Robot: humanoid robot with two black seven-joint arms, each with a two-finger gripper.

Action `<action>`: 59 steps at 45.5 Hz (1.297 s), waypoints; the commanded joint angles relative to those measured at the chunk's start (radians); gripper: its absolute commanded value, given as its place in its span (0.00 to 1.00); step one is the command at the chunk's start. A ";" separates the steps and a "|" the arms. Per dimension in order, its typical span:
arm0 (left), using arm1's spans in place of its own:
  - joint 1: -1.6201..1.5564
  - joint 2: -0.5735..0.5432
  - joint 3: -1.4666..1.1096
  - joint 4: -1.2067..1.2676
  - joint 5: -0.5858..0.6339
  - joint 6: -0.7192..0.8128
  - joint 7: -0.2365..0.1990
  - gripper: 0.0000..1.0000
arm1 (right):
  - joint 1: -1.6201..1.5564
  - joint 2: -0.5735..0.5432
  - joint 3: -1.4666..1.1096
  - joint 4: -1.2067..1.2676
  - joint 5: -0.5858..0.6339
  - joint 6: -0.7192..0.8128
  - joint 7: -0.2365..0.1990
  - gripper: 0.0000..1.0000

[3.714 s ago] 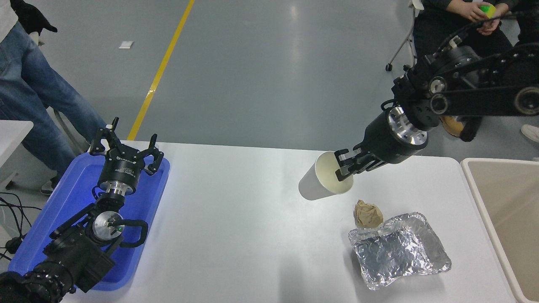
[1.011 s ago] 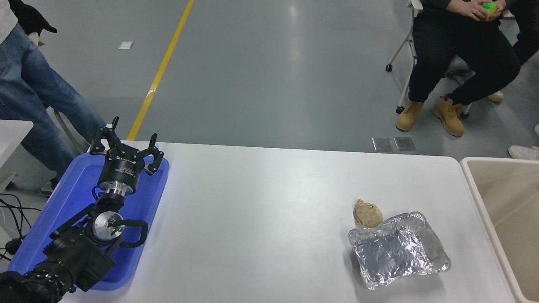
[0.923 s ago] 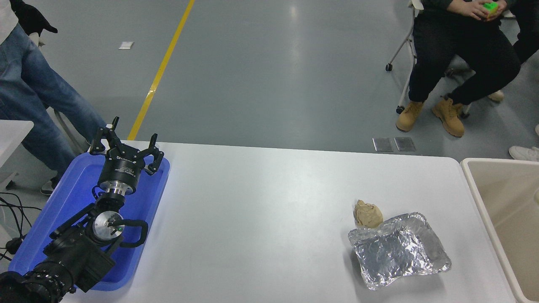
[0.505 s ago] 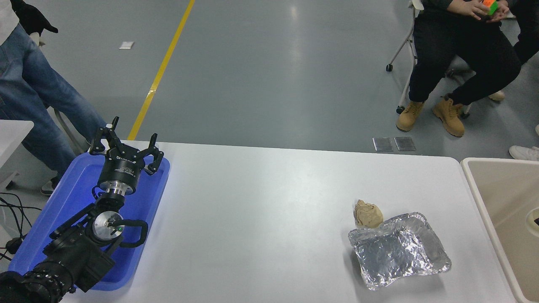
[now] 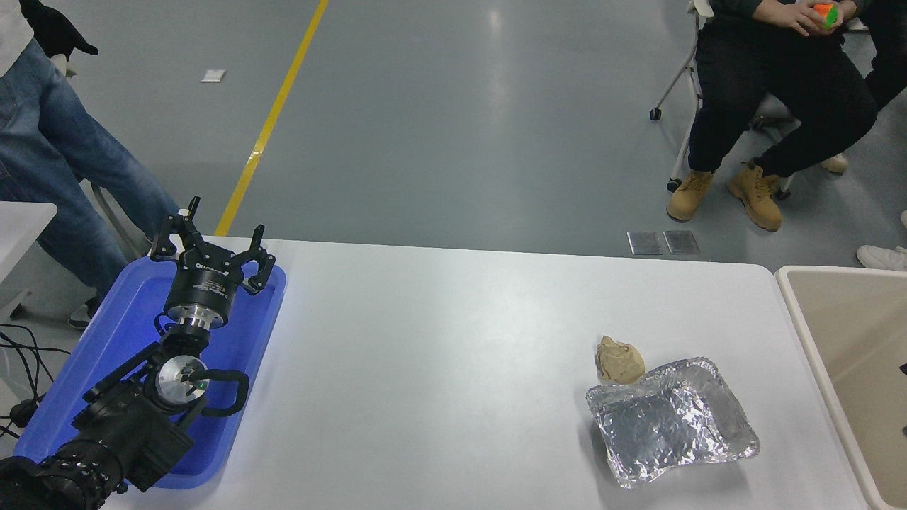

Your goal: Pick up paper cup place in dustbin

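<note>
A smooth white counter [image 5: 439, 368] with rounded corners fills the lower half of the frame. At lower left the left arm, matte black with silver metal rings, rests over a flat, glossy blue plastic tray [image 5: 113, 340]; its pincer [image 5: 212, 251] stands with its thin black prongs spread apart, clamped on nothing. The right arm and its pincer are outside the frame. At lower right a crinkled silver foil container [image 5: 669, 428], roughly rectangular with a bent, uneven rim, lies on the counter. A crumpled tan paper ball [image 5: 618, 360] sits touching its upper left corner. At the right edge stands the bin [image 5: 797, 319], beige plastic with a paler rounded rim and smooth walls, cut off by the frame. A small dark speck shows inside it at the very edge; what it is cannot be told. The cup cannot be seen anywhere in the frame. Beyond the counter is a polished grey floor [image 5: 460, 127] with a yellow line [image 5: 273, 117] running diagonally. A person in jeans [image 5: 49, 163] stands at upper left, and a seated person in dark trousers and tan boots [image 5: 755, 188] is at upper right, holding a small bright multicoloured object [image 5: 823, 13].
</note>
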 commanded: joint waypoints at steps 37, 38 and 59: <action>0.000 0.000 0.000 0.000 0.000 0.000 -0.001 1.00 | 0.929 -0.021 -0.667 0.495 0.000 0.141 -0.007 1.00; 0.000 0.000 0.000 0.000 0.000 0.000 0.000 1.00 | 0.949 -0.008 -0.684 0.501 0.000 0.153 -0.007 1.00; 0.000 0.000 0.000 0.000 0.000 0.000 0.000 1.00 | 1.328 0.184 -0.834 0.742 -0.006 0.497 -0.007 1.00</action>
